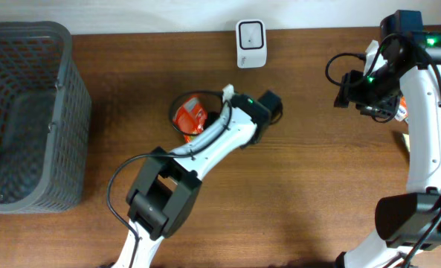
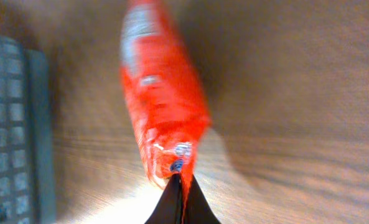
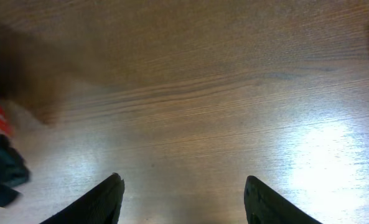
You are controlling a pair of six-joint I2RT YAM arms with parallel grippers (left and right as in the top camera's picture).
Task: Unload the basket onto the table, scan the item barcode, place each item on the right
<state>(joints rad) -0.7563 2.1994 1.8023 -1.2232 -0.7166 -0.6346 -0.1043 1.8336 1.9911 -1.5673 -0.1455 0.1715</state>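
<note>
My left gripper (image 2: 181, 186) is clenched on the thin sealed edge of the red snack packet (image 2: 162, 106), and only this edge is between the fingertips. My right gripper (image 3: 181, 200) hangs released over the bare wooden table (image 3: 190, 93), holding nothing. From above, the packet is near the middle of the table, between the grey basket (image 1: 75, 112) and the white scanner (image 1: 250, 43), apart from both. I cannot tell whether it is already off the wood. I think the main danger is this small bite: the slippery film may slide out, or the packet may swing and turn when I carry it. The wrist view is blurred, so I do not see the barcode. If it faces away from the scanner, or the film wrinkles over it, the scan may fail.
</note>
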